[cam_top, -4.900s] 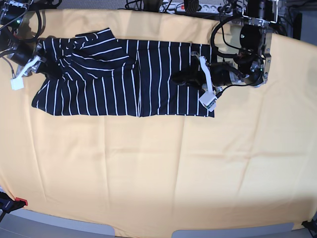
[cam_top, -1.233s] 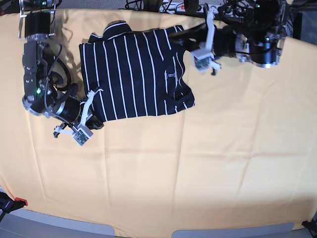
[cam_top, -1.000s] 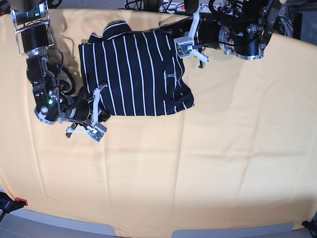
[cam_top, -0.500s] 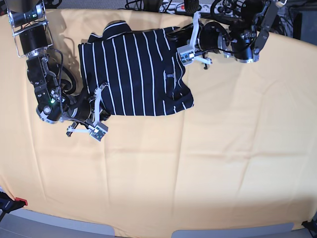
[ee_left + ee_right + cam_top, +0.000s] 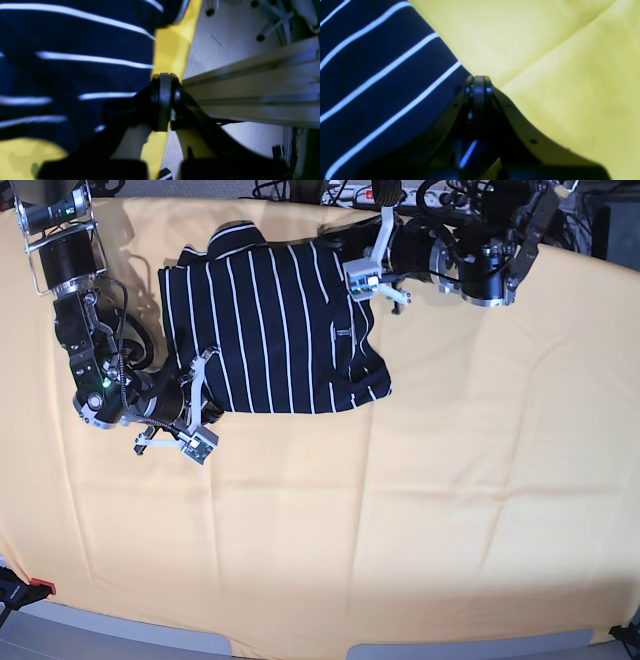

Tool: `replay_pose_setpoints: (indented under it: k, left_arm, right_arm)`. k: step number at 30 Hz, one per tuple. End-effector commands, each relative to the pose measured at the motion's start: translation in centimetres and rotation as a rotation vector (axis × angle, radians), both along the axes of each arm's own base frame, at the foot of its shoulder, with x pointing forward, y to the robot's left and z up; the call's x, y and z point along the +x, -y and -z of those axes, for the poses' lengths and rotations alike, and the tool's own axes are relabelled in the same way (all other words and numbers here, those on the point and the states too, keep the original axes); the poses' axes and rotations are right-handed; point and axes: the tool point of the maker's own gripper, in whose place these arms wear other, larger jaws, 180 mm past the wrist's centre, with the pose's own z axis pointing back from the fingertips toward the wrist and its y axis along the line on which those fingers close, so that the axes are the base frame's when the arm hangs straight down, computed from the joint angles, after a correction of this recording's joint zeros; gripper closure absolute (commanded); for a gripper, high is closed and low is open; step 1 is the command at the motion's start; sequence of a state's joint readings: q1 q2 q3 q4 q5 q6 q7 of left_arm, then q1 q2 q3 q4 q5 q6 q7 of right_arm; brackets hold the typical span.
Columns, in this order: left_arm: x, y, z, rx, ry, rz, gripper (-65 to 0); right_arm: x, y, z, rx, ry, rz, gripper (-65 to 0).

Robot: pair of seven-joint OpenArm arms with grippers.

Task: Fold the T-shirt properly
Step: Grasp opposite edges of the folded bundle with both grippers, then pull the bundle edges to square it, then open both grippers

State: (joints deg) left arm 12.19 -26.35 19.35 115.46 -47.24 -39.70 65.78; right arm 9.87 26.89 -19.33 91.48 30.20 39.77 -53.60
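While right gripper (image 5: 205,412) is pressed closed at near-left corner of T-shirt (image 5: 270,320), shirt is spread right and back from it on yellow cloth (image 5: 400,510). Stripes are run front-to-back. Left gripper (image 5: 345,252), closed, is moving at far-right edge; hold on fabric cannot be told.

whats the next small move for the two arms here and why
Probably keep the right gripper at the near corner and bring the left gripper in over the shirt. The right gripper is shut on the near corner of the T-shirt, and the left gripper is shut at its far edge. The shirt lies half folded on the yellow cloth, its right side still rumpled.
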Motion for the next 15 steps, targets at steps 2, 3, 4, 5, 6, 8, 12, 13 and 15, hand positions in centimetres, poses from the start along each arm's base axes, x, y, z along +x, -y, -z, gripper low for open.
replay_pose_setpoints:
  k: [2, 3, 4, 5, 6, 8, 12, 13, 15]
  left_arm:
    - [0.1, 0.7, -0.2, -0.015, 0.039, 0.021, 0.0]
    - [0.1, 0.8, 0.3, 0.0, 0.054, 0.032, 0.0]
    - [0.1, 0.9, 0.7, 0.013, 0.067, 0.041, 0.0]
    - [0.3, 1.1, 0.9, 0.018, 0.077, 0.046, 0.0]
    - [0.6, 1.0, 1.2, 0.027, 0.084, 0.049, 0.0]
    - [1.3, 0.7, 1.9, 0.054, 0.094, 0.051, 0.0]
    - [2.6, 0.2, 3.0, 0.064, 0.056, 0.022, 0.0]
    - [2.8, 0.1, 3.3, 0.063, 0.04, 0.014, 0.0]
    - [2.9, -0.2, 4.3, 0.082, 0.011, 0.009, 0.0]
  right_arm:
    - [0.5, 0.1, -0.7, -0.006, 0.021, -0.013, 0.0]
    - [0.4, 0.0, -0.6, -0.009, 0.017, -0.018, 0.0]
    - [0.3, 0.1, -0.5, -0.02, 0.016, -0.02, 0.0]
    - [0.2, 0.2, -0.3, -0.026, 0.013, -0.021, 0.0]
    - [0.0, 0.2, -0.2, -0.026, 0.009, -0.02, 0.0]
    - [-0.2, 0.2, 0.0, -0.025, 0.003, -0.021, 0.0]
    - [-0.2, 0.1, 0.0, -0.021, 0.003, -0.021, 0.0]
    - [-0.2, 0.1, 0.0, -0.021, 0.002, -0.021, 0.0]
    - [-0.2, 0.1, 0.0, -0.021, 0.003, -0.021, 0.0]
